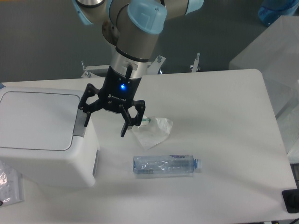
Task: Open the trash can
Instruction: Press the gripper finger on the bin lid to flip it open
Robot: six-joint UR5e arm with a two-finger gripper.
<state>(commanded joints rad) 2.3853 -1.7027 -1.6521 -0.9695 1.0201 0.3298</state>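
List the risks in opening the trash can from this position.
The open pincer hangs at the right edge of the trash can, one finger near the grey push tab; a slightly off press could slip off the tab. The other finger hangs well above the crumpled wrapper, too high to snag it.

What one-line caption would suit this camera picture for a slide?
Robot gripper, fingers open, hovers beside the closed white trash can, with a plastic bottle lying nearby.

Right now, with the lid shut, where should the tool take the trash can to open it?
At the grey tab on the right edge of the trash can lid, coming from above. The lid lies flat and flush, so the tab is probably the only catch. The open tool hangs beside it.
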